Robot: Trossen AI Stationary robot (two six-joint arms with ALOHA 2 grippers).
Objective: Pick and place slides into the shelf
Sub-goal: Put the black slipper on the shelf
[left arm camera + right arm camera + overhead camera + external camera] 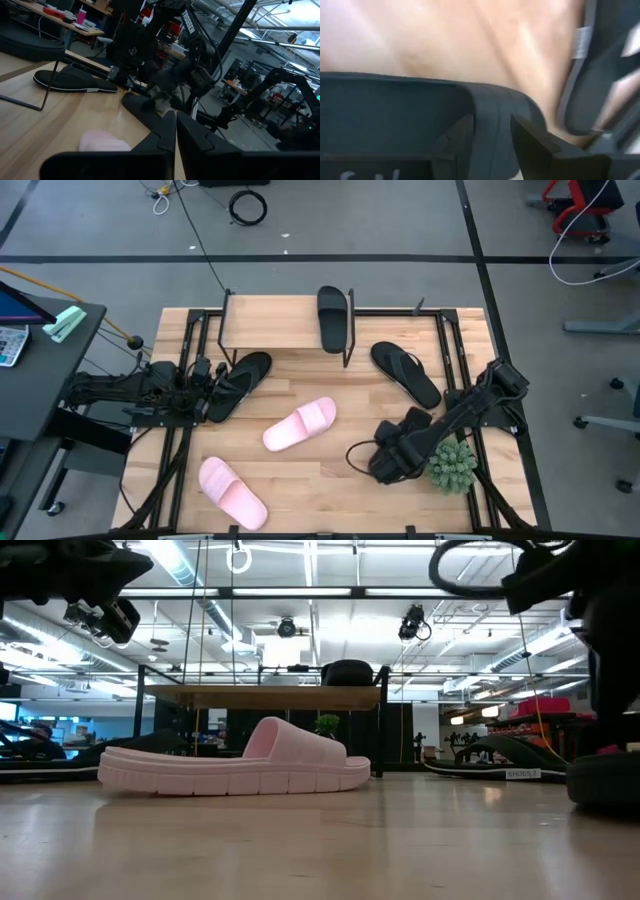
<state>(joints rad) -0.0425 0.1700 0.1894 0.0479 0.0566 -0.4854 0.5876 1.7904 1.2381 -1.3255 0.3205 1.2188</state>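
Note:
A black slide [603, 783] sits low at the table's right near side, with my right gripper [492, 137] part open over its strap, pointing steeply down. My left gripper [175, 131] is shut on nothing, level and raised above the table's left side, beside a black flip-flop [238, 385]. Two pale pink slides [300, 425] [232, 492] and a second flip-flop [405, 373] lie flat on the table. Another black slide [333, 320] lies on the top board of the shelf [285, 330] at the far edge. My right gripper is reaching for the black slide's broad strap by its edge [492, 112], which runs up between the two fingers [530, 142]. The fingers come from above, slanting down. Whether the sole rests on the table or hangs just over it, I cannot tell.
A small green potted plant [452, 465] stands right beside my right arm, near the table's right edge. Black frame rails [455, 360] run along both sides of the table. Bare wood lies between the pink slides and the shelf.

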